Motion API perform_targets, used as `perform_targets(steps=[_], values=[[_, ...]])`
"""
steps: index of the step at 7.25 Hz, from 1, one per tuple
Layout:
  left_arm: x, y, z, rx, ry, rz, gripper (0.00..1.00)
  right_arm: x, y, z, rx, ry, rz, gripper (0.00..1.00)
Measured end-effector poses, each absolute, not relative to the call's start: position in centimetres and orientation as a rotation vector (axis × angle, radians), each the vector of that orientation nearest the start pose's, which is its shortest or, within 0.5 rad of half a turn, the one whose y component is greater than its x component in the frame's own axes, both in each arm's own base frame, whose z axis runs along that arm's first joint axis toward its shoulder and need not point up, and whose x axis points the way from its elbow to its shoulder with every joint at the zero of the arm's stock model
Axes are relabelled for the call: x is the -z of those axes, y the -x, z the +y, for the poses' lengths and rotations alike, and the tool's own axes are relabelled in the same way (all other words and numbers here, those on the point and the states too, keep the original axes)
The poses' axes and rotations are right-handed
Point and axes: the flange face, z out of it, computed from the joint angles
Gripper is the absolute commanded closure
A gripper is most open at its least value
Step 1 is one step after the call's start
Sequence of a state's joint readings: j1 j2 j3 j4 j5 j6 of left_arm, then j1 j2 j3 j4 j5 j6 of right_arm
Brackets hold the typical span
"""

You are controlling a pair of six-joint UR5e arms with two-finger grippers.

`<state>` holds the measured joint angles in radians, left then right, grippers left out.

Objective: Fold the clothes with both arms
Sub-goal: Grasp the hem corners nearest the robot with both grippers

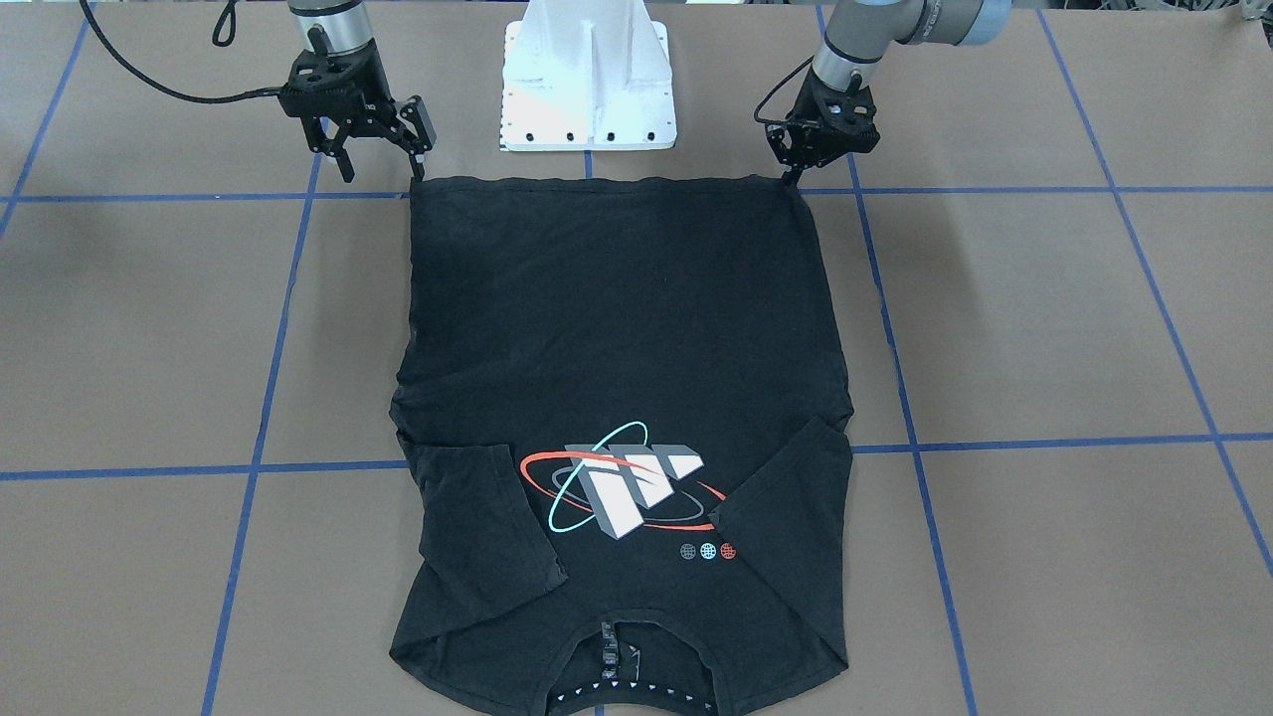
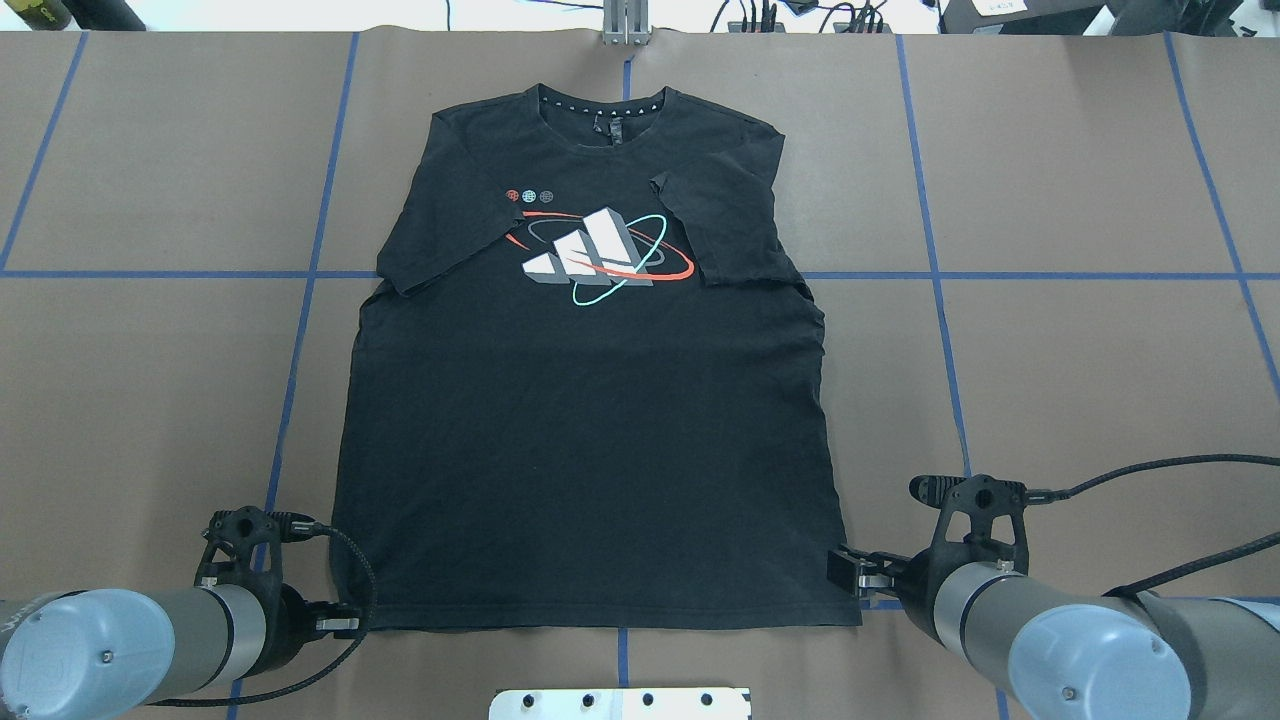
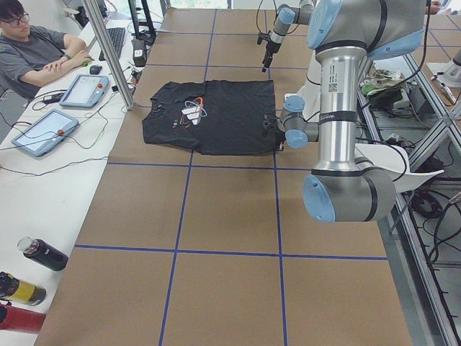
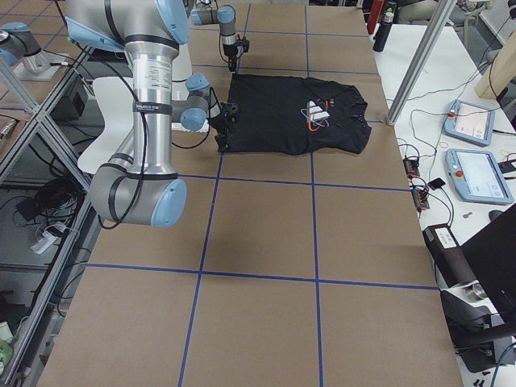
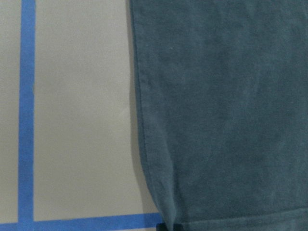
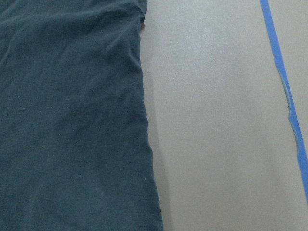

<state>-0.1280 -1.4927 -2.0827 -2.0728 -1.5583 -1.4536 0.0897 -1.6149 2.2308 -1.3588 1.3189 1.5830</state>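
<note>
Matte black T-shirt [image 1: 617, 318] lies flat, right gripper [image 1: 383, 171] splayed wide at hem; left gripper [image 1: 793, 179], closed on hem corner

**Brown table, one shirt**

The table [image 1: 1044, 318] has a brown top with blue tape lines [image 1: 288, 298]. A black shirt [image 1: 617, 298] lies flat between the left claw [image 1: 793, 177] and right claw [image 1: 383, 165], a hem corner by each, its collar far from both. A white base [image 1: 587, 94] stands between them.
</note>
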Motion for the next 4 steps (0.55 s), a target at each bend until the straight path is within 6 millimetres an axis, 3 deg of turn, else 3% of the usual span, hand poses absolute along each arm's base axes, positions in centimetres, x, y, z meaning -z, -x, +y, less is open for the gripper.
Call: perform_targets(steps=[2,4], values=[[-40.0,-44.1,-19.3,0.016,-0.133,0.928,1.00,-36.4,44.3,-18.1,-0.219,-0.269,-0.801,0.08],[-39.8,-44.1,-19.5,0.028,-0.164,0.927,1.00,-36.9,46.3,-16.1,-0.253,-0.263,-0.806,0.30]])
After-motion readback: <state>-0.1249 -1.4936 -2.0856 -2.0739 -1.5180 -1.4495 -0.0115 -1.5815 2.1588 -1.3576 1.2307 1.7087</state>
